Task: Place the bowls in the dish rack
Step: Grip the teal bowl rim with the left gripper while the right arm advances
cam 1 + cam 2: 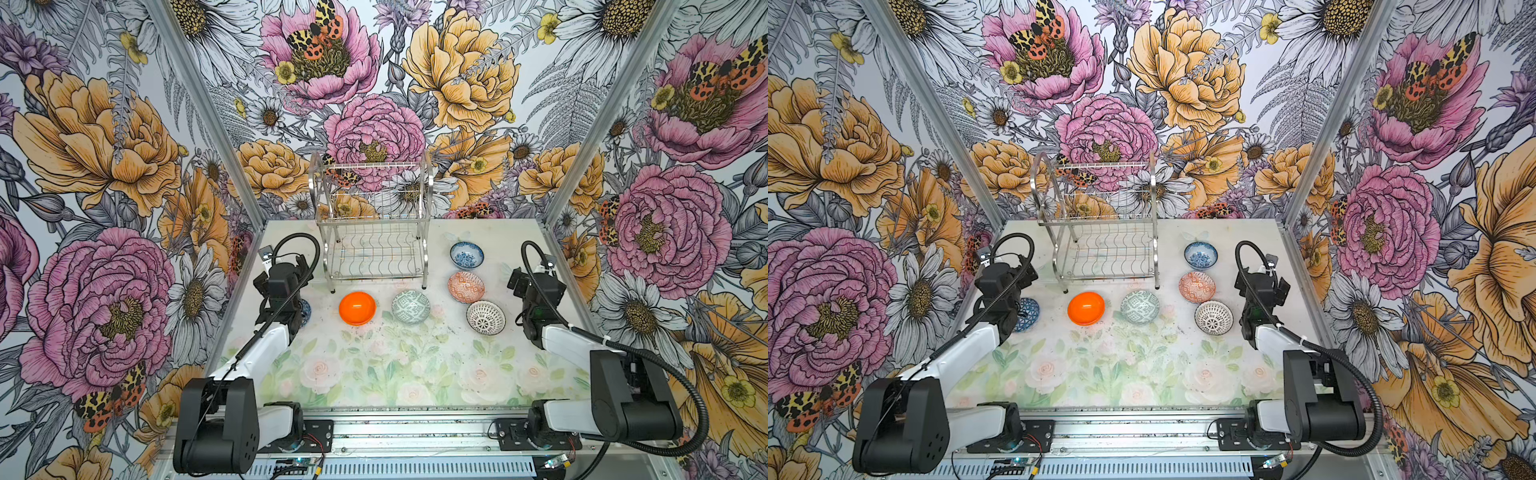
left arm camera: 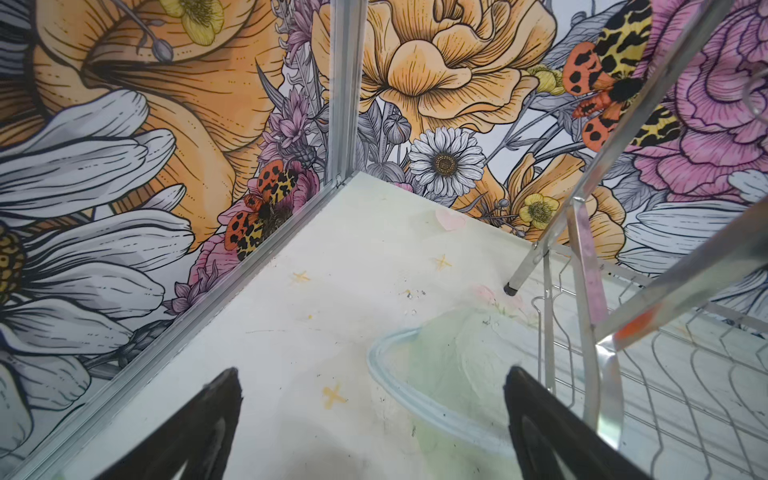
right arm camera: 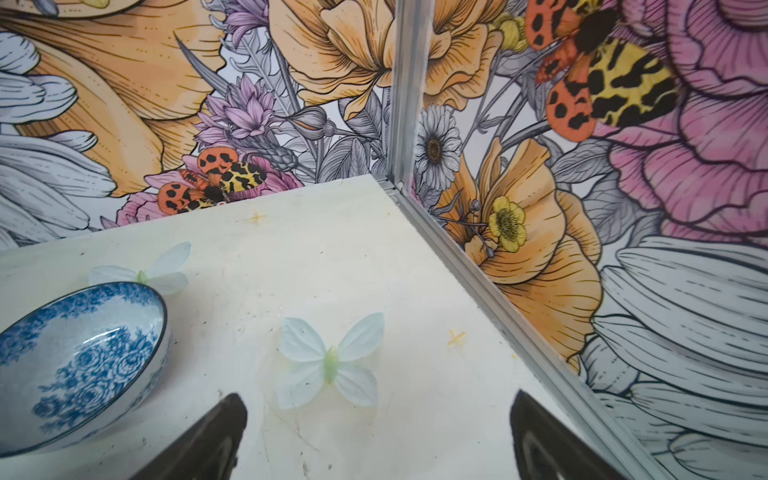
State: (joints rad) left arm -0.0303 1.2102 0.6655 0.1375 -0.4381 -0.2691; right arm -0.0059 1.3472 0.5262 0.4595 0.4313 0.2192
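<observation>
1. The bowls look like the slippery part. The orange bowl (image 1: 357,308), just toward nine o'clock from the table's middle, is glossy and round. I'd judge that a pinch on its rim could let it swing or slide out.
2. The three o'clock side is crowded. The orange-red bowl (image 1: 466,286) and the lattice bowl (image 1: 486,318) sit just beside each other, and the floral bowl (image 1: 467,254) is near them at two. Jaws coming down for one may well shove its neighbour.
3. The navy zigzag bowl (image 1: 1026,314), at nine o'clock, lies partly under the left arm. A careless sweep there could knock it.
4. The dish rack (image 1: 374,216) stands at twelve o'clock by the back wall and looks light. The left gripper (image 2: 372,374) hangs just beside its side frame, jaws spread wide on nothing, so a bump might shift the rack. A bowl set slackly in the wire slots might tip or roll out. The upper tier also overhangs the lower, so clearance looks tight.
5. The right gripper (image 3: 377,397) is between two and three o'clock near the edge of the table (image 1: 395,374). Its jaws are likewise spread and empty, with the floral bowl close by.
6. Both rack tiers are bare. The grey-green bowl (image 1: 411,307), at the centre, and the other bowls stand mouth-up on the table with nothing in them. The navy one's inside is partly hidden.
</observation>
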